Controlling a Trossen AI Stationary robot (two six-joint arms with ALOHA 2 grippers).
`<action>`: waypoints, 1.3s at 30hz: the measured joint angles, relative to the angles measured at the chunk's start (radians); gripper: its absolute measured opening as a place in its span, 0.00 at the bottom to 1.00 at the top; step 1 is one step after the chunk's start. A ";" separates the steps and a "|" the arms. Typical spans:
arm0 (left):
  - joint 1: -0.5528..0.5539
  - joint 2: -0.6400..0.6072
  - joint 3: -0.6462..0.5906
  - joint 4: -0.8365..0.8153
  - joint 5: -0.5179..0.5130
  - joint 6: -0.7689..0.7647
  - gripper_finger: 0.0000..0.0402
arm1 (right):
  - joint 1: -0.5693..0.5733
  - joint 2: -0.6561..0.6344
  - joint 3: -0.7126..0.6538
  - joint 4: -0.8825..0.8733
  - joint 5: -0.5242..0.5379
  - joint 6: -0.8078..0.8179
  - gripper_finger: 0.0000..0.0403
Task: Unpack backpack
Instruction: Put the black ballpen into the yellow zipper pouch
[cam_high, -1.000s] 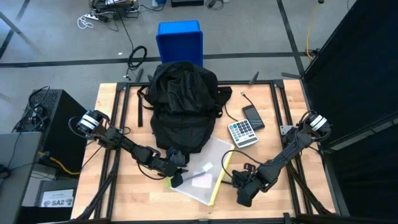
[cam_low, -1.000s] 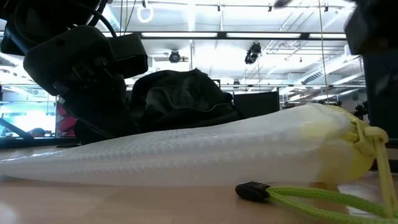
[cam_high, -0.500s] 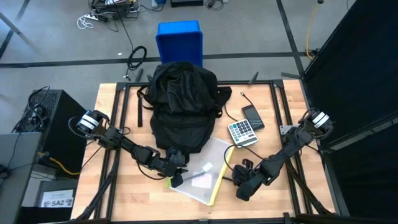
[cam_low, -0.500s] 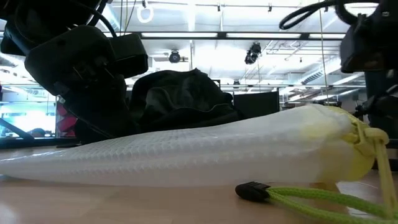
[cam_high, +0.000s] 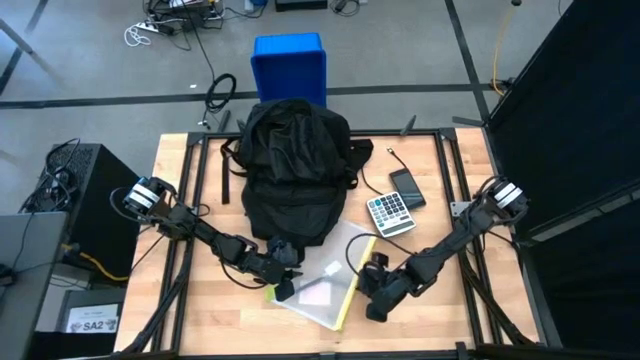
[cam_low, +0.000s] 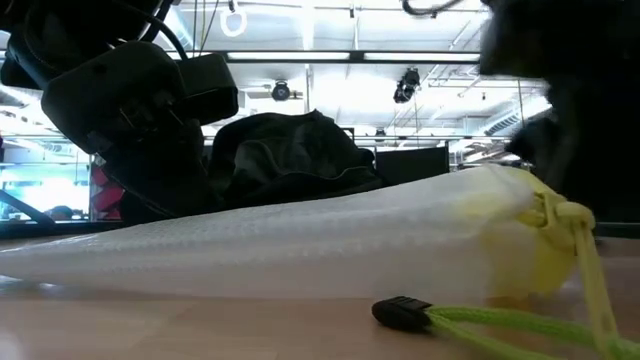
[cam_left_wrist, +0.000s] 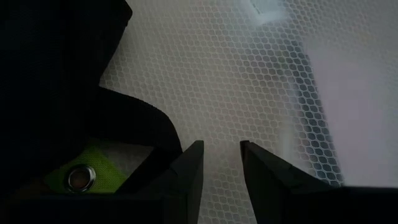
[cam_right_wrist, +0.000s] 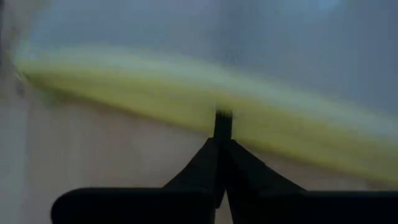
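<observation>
Right end effector (cam_high: 372, 298) pressed together at pouch (cam_high: 318, 290) edge, lower centre. Left end effector (cam_high: 284, 288) slightly spread over pouch, below backpack (cam_high: 293, 170).

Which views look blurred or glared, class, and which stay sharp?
Right wrist view: smeared, the pouch's yellow edge streaky. Low view: ceiling lights glare, and a dark blurred mass fills the upper right. Left wrist view: crisp on the mesh pouch. High view: even light, the backpack sharp.

Black backpack (cam_high: 296, 170) slumped flat, table's far middle.
</observation>
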 joint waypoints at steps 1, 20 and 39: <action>0.000 0.000 0.000 0.000 0.000 0.000 0.22 | -0.008 0.000 0.009 -0.002 0.004 -0.019 0.01; 0.002 0.000 0.000 -0.002 -0.001 0.002 0.22 | -0.190 0.077 0.025 0.246 -0.054 -0.220 0.00; 0.005 0.006 0.000 -0.001 0.001 0.003 0.22 | -0.170 -0.127 0.026 -0.088 -0.136 -0.139 0.34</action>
